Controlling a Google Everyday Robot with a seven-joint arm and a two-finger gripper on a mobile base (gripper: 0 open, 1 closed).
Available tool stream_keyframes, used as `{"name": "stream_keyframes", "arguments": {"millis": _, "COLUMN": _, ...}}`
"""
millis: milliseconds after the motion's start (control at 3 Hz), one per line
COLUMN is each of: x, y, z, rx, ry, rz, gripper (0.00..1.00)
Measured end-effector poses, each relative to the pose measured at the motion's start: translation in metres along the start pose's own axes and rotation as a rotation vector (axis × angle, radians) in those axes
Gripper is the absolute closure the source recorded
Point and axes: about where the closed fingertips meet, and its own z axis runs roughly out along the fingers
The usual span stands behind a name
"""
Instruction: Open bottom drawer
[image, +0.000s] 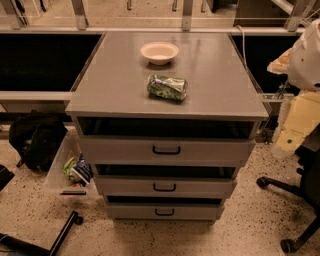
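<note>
Speckled floor, grey cabinet (115, 75) centre. Bottom drawer (130, 211) lowest in cabinet, looks shut or nearly so, black handle (164, 212) untouched. Gripper (281, 62) up right of cabinet, well apart; jaw state: open. Reach, grasp, pull all left.

Three drawers (200, 186), one bowl (159, 52), one can (167, 87), one set of jaws at right.
</note>
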Motion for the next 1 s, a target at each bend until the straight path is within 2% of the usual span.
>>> {"name": "stream_keyframes", "arguments": {"millis": 333, "x": 0.0, "y": 0.0, "z": 0.0, "rx": 0.0, "ry": 0.0, "rz": 0.0, "gripper": 0.0}}
{"name": "stream_keyframes", "arguments": {"millis": 667, "x": 0.04, "y": 0.04, "z": 0.036, "rx": -0.163, "ry": 0.021, "rz": 0.081, "gripper": 0.0}}
{"name": "stream_keyframes", "arguments": {"millis": 1000, "x": 0.094, "y": 0.093, "z": 0.085, "rx": -0.392, "ry": 0.049, "rz": 0.198, "gripper": 0.0}}
